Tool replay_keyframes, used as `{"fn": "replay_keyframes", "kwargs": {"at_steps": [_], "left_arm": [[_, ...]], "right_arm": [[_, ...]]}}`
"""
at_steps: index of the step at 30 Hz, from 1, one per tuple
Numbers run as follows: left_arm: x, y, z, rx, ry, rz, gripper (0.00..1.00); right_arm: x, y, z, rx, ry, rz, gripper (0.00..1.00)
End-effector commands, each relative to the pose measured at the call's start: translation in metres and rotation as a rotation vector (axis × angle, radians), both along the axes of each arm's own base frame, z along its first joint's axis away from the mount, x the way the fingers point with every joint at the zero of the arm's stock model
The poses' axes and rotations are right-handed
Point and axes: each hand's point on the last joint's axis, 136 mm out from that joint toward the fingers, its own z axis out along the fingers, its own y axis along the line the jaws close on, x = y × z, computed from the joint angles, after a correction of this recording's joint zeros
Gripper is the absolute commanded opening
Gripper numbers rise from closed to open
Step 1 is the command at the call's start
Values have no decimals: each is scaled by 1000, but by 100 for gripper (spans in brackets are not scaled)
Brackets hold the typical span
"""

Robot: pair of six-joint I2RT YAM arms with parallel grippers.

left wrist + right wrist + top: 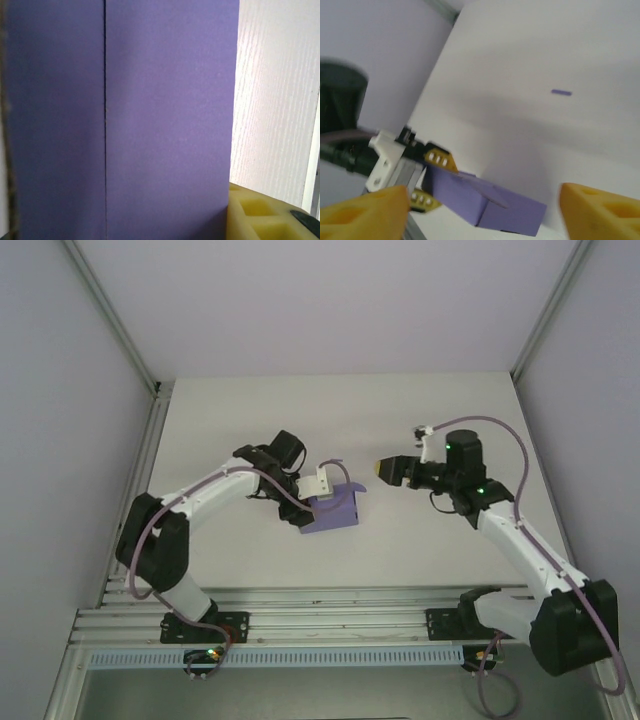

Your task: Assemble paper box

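The paper box (338, 510) is a small purple folded carton lying near the table's middle, with a thin flap curling up at its far side. My left gripper (322, 486) is shut on the box's left end. In the right wrist view its yellow pads (438, 160) clamp the box (495, 205) from above and below. Purple card (150, 120) covers most of the left wrist view, beside one yellow finger (255, 217). My right gripper (384, 469) hovers a little to the right of the box, open, its fingers (365, 215) wide apart with nothing between them.
The white table (420, 420) is walled by pale panels with metal posts at the back corners. A tiny purple scrap (561, 92) lies on the table beyond the box. An aluminium rail (330, 605) carrying the arm bases runs along the near edge.
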Motion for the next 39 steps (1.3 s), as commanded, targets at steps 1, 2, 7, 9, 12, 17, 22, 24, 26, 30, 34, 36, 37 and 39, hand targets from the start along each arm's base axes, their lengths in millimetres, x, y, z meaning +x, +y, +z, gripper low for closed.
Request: {"fn": "replay_keyframes", "kwargs": {"at_steps": [1, 2, 7, 9, 12, 17, 22, 24, 26, 30, 34, 36, 37, 39], "left_arm": [[-5, -3, 3, -3, 60, -9, 38], [-2, -4, 2, 1, 59, -5, 38], [0, -5, -1, 3, 55, -10, 38], [0, -4, -3, 7, 55, -11, 38], [0, -5, -1, 6, 56, -11, 38], [2, -5, -1, 15, 48, -2, 38], [4, -8, 0, 17, 33, 4, 38], [6, -9, 0, 21, 24, 8, 38], [5, -10, 0, 26, 20, 4, 38], [4, -13, 2, 34, 1, -5, 38], [12, -15, -1, 66, -42, 22, 37], [15, -17, -2, 81, -49, 34, 37], [17, -19, -2, 83, -51, 37, 37], [19, -23, -3, 84, -56, 48, 37]], "right_arm": [[-5, 17, -11, -168, -54, 120, 65], [-6, 22, -15, -187, -46, 141, 63], [-6, 44, -29, -260, -53, 219, 60], [-3, 45, -39, -300, -43, 239, 62], [0, 47, -50, -333, -30, 271, 62], [-3, 45, -68, -377, 45, 292, 50], [-10, 44, -71, -386, 63, 299, 35], [-10, 44, -75, -406, 65, 294, 35], [-8, 43, -76, -422, 62, 287, 32], [-6, 47, -76, -423, 63, 290, 24], [-3, 51, -74, -404, 122, 240, 6], [-5, 56, -71, -362, 163, 210, 3], [-8, 60, -69, -343, 176, 201, 2], [-11, 65, -69, -329, 191, 161, 2]]}}
